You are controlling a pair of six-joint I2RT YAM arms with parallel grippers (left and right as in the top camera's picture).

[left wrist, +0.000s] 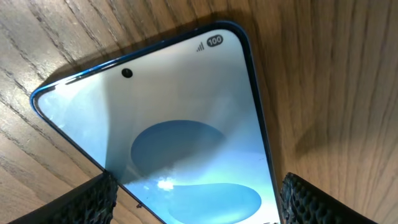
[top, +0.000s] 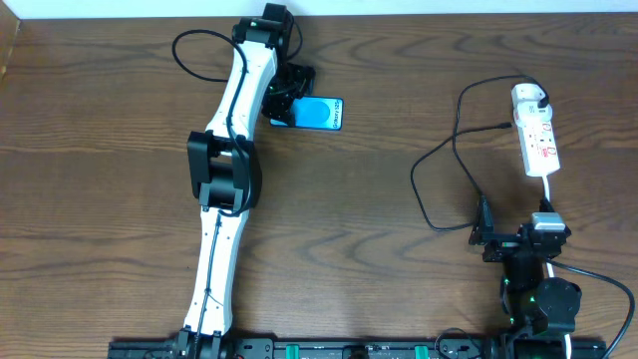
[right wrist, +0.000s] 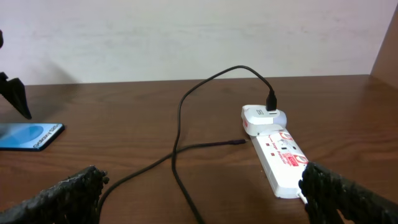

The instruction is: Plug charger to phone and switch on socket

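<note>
Blue-screened phone (left wrist: 186,137) lies between the released left fingers (left wrist: 81,202); best to close squarely on its long edges. Right fingers (right wrist: 348,193) gape empty, charger (right wrist: 235,143) tip ahead of them.

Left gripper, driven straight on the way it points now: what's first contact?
The phone: the left gripper points down at its blue screen, open fingers either side of it. Gap above the glass is unclear.

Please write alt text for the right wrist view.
A white power strip lies on a wooden table, a white plug head at its far end, its black cable looping left with the tip free. A phone lies far left; open fingers frame the bottom.
</note>
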